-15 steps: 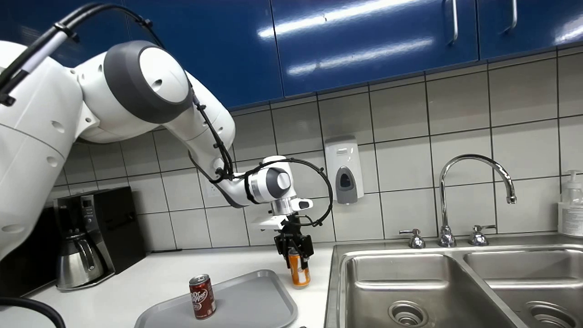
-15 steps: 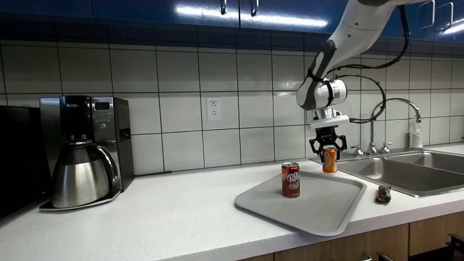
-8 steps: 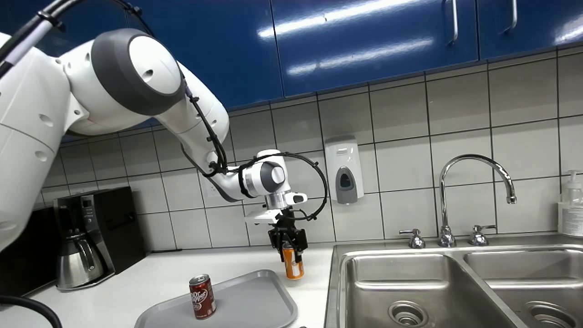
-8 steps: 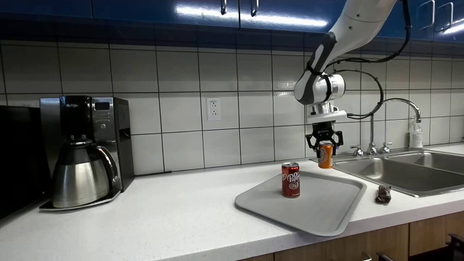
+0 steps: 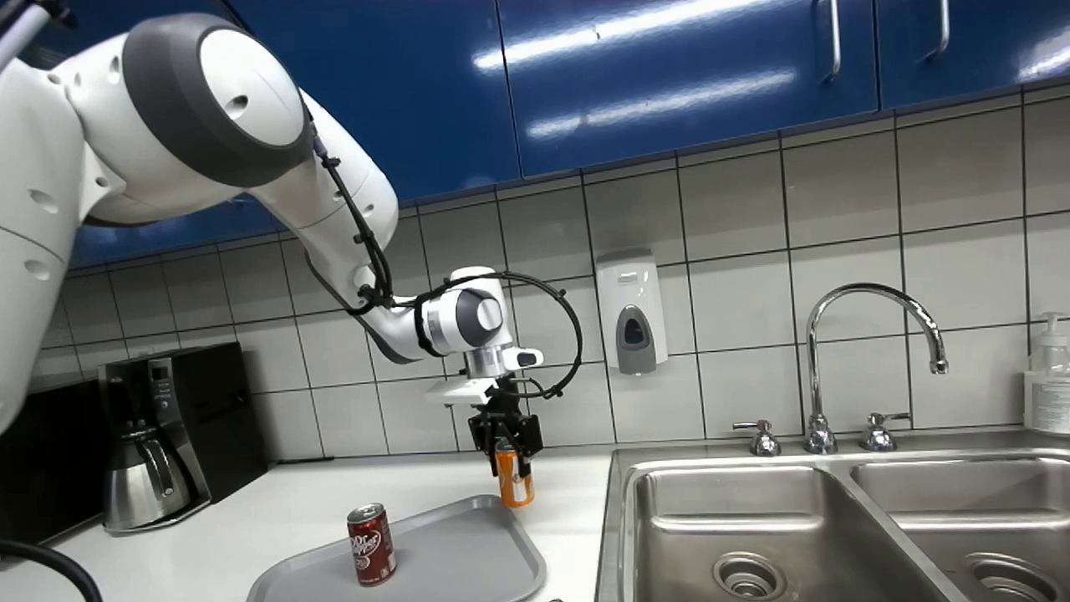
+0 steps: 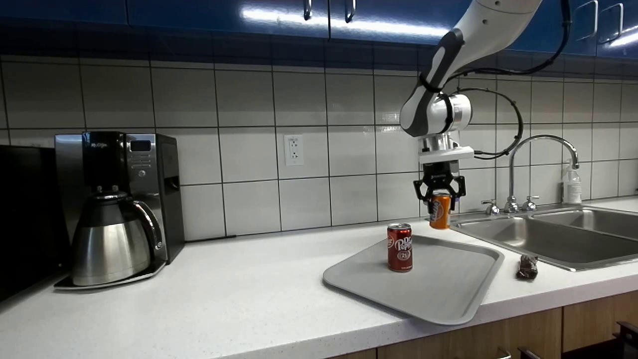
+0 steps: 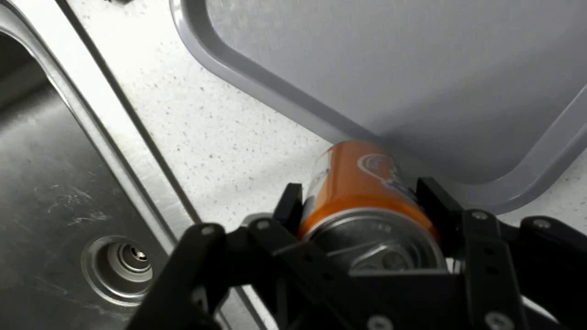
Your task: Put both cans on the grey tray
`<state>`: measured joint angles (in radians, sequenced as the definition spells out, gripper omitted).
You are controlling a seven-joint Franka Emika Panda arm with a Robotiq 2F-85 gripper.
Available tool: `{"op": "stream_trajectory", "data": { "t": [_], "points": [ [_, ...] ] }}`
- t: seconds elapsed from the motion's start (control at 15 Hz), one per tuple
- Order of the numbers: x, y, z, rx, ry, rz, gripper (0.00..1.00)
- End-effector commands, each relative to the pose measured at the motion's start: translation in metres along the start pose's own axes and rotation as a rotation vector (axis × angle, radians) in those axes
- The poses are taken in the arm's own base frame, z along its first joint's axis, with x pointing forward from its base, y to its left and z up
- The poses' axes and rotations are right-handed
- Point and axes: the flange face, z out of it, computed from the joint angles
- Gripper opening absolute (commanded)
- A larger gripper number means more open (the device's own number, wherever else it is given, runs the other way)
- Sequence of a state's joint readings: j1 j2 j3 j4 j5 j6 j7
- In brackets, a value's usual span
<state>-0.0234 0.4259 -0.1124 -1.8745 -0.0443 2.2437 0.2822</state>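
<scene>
The claw (image 6: 441, 205) is pinching the orange can (image 7: 367, 201) by its sides, holding it off the worktop (image 6: 224, 284) at the back rim of the grey tray (image 6: 438, 284); whether its base is overhanging that rim is not showing clearly. The red can (image 6: 399, 248) is standing upright on the tray. On one side of the tray a small dark object (image 6: 527, 267) and a steel sink (image 5: 614, 535) are lying; on the opposite side, well apart, a coffee maker (image 6: 142, 187) is standing.

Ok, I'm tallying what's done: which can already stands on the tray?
The red can: it stands upright on the tray with nothing holding it, whereas the orange can is clamped in the gripper.
</scene>
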Motion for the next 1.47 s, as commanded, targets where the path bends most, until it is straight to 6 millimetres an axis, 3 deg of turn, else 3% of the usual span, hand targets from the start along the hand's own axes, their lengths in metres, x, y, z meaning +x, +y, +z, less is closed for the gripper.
{"op": "stream_trajectory", "data": {
  "t": [0.0,0.73,1.4],
  "points": [
    [-0.021,-0.005,-0.016,0.025,0.017,-0.054,0.41],
    [-0.056,-0.030,0.007,0.002,-0.027,-0.175,0.41],
    [-0.075,-0.038,0.019,-0.042,-0.023,-0.247,0.41]
  ]
}}
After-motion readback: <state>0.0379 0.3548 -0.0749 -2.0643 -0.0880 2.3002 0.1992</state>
